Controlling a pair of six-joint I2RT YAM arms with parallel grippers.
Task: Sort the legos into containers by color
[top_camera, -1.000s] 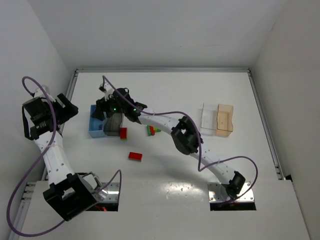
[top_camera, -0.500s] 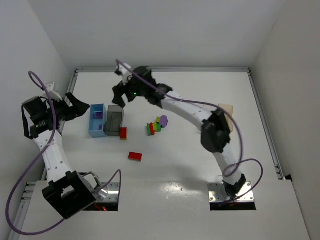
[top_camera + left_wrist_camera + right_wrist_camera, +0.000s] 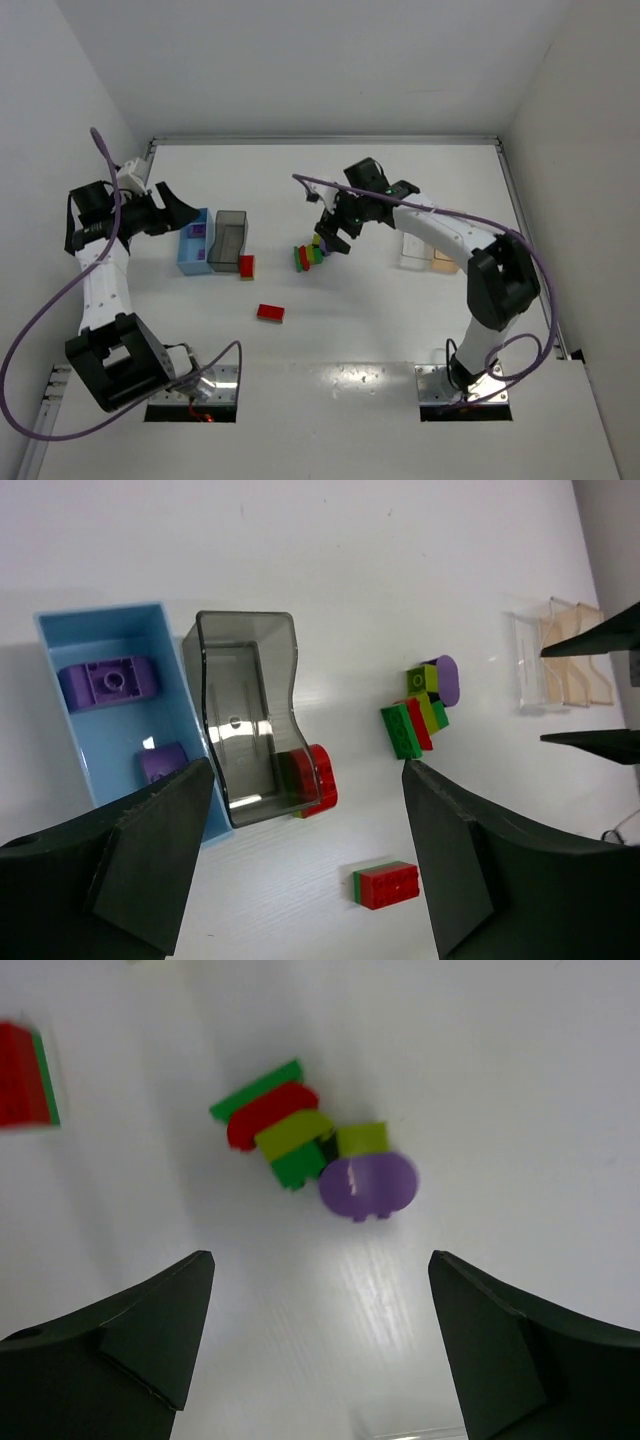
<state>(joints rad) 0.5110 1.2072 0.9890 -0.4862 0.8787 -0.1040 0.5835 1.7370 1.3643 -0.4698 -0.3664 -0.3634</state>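
Observation:
A cluster of legos (image 3: 310, 255) lies mid-table: green (image 3: 257, 1090), red (image 3: 270, 1115), yellow-green (image 3: 292, 1135) and a rounded purple one (image 3: 368, 1185). My right gripper (image 3: 328, 235) hovers just right of and above it, open and empty (image 3: 320, 1260). A red-on-green brick (image 3: 270, 312) lies alone nearer the front. Another red brick (image 3: 246, 266) touches the dark grey bin (image 3: 228, 240). The light blue bin (image 3: 192, 245) holds two purple legos (image 3: 107, 680). My left gripper (image 3: 178, 212) is open and empty, high beside the blue bin (image 3: 305, 810).
The clear bin (image 3: 415, 245) and the tan-orange bin (image 3: 447, 255) stand side by side at the right, partly behind the right arm. Both show in the left wrist view, clear bin (image 3: 530, 660) and tan bin (image 3: 575, 655). Walls close the table's left, back and right.
My right arm has swung from over the blue and dark bins rightward to the brick cluster. My left gripper has moved right, closer to the blue bin.

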